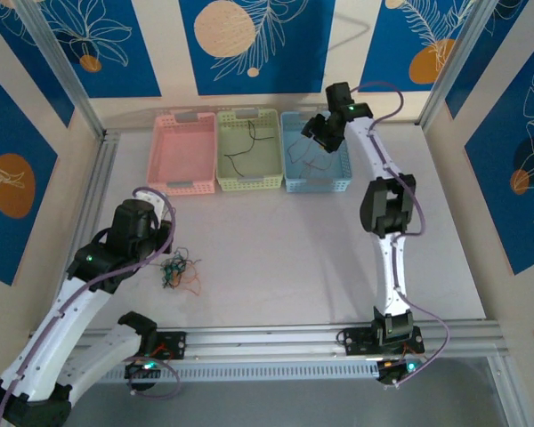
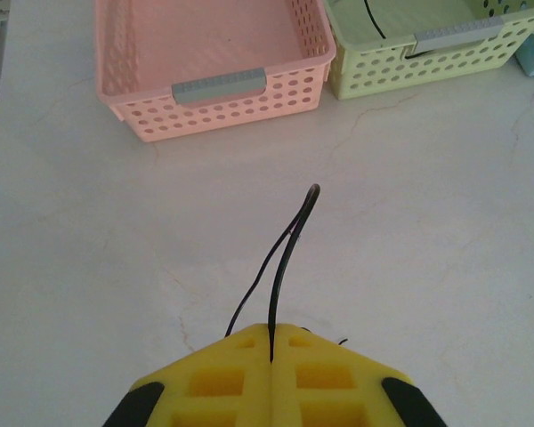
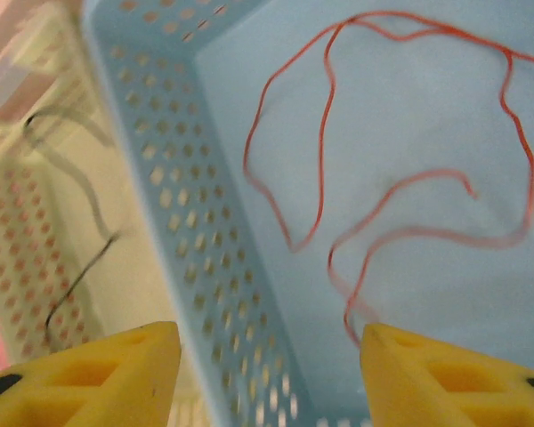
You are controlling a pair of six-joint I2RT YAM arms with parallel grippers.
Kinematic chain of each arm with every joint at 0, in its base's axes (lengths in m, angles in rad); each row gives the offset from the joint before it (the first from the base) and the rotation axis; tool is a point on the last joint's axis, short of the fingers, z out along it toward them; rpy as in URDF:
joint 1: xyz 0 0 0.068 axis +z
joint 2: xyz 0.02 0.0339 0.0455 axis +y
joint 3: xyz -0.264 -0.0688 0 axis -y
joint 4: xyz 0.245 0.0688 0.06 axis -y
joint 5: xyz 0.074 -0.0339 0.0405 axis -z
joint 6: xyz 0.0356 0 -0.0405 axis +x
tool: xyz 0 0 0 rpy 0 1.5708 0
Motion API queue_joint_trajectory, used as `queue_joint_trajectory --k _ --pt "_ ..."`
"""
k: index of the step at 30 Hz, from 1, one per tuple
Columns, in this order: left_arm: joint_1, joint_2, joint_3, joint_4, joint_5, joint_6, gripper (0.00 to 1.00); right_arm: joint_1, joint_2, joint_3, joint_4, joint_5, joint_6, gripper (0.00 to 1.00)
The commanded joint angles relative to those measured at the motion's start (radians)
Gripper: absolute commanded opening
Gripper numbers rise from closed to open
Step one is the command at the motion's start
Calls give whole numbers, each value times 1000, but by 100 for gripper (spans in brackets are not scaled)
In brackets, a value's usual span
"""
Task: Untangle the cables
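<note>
As the right gripper [image 3: 267, 342] gapes empty over the red wire [image 3: 324, 142], withdraw straight up while the left gripper [image 2: 271, 342] pinches 1 black wire [image 2: 285, 258].

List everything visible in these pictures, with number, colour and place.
table: one, whitish, under everything
pink basket: one, pink, far side, left of the row
green basket: one, pale green, middle of the row
blue basket: one, light blue, right of the row
loose black wire: one, black, inside the green basket
red wire: one, red, inside the blue basket
cable tangle: one bunch, green, red and black, on the table, near left
held black wire: one, black, pinched in the left hand
left hand: one, yellow fingers, shut on the held black wire
right hand: one, yellow fingers, open, above the blue basket
</note>
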Motion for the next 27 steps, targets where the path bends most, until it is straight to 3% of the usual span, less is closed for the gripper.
queue_joint_trajectory --k 1,7,10,15,17,22,27 --pt "15 3 -5 9 0 13 0 63 -282 -257 138 -67 -121 55" --pt "15 0 -8 44 153 31 0 161 -620 -822 394 -228 -135 49" --pt "13 26 9 82 324 4 0 183 -726 -1015 469 -274 -117 43" --pt "-39 118 81 238 605 -177 0 195 -848 -1201 525 -288 -173 33" --pt "-133 183 144 291 603 -229 0 175 -878 -1227 499 -262 -192 28" --pt "-353 352 360 312 554 -243 0 73 -937 -1257 478 -307 -198 27" --pt "-401 451 528 296 551 -229 0 4 -967 -1278 522 -356 -149 27"
